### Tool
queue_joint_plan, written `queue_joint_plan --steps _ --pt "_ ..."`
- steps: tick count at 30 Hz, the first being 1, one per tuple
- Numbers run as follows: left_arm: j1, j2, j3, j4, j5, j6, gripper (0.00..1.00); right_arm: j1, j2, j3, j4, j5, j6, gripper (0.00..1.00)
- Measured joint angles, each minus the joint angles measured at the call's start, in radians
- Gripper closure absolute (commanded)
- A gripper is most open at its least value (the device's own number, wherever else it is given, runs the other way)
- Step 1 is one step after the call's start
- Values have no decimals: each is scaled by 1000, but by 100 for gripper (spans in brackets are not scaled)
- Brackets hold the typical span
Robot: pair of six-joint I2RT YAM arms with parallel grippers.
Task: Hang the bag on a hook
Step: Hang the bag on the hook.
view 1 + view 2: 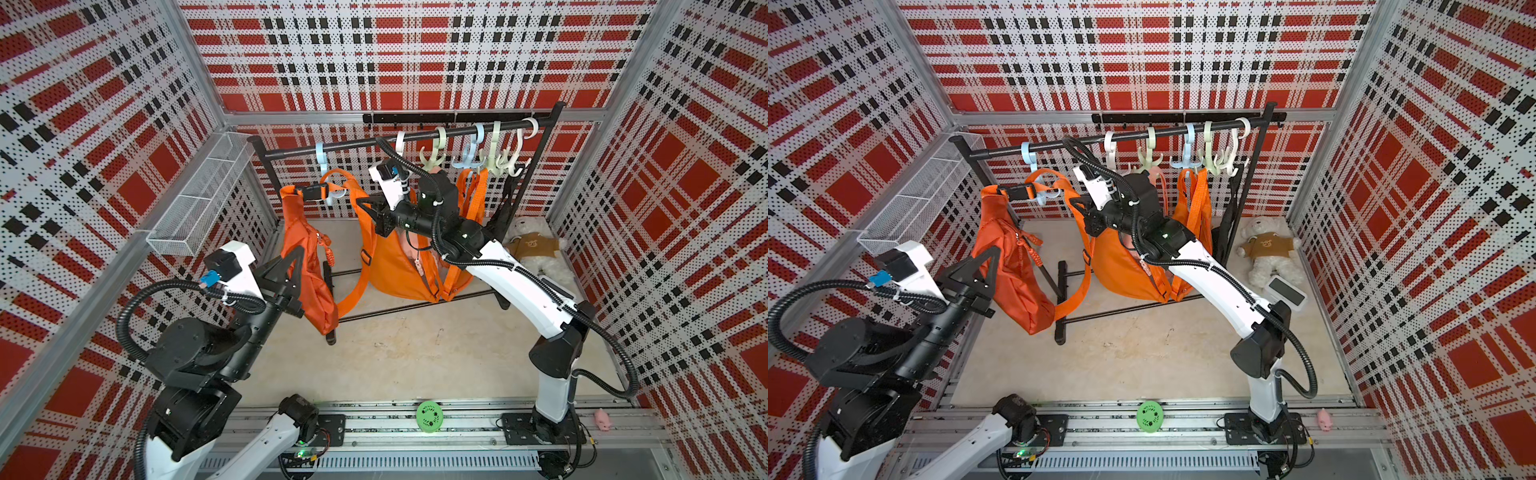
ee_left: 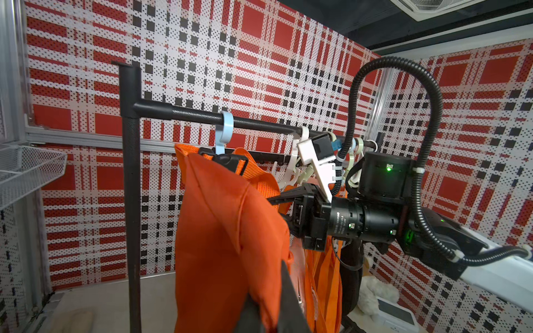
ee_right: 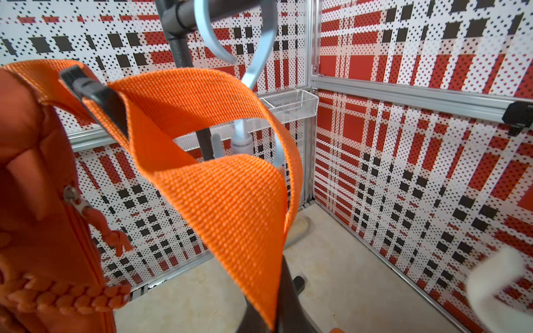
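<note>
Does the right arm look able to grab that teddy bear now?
Probably not yet: the right claw is busy, shut on the orange bag's strap by the blue hook, while the teddy bear lies on the floor beside the rack.

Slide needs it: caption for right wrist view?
Right gripper holds the orange strap at the blue hook, bag hanging alongside.
</note>
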Motion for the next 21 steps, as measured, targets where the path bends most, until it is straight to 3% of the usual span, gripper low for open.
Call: queue_joint_plan --steps 7,21 --pt "0 1 8 -49 -67 5 100 38 69 139 -72 18 -45 100" --pt "9 69 37 -139 -112 2 100 61 99 193 -179 69 -97 100"
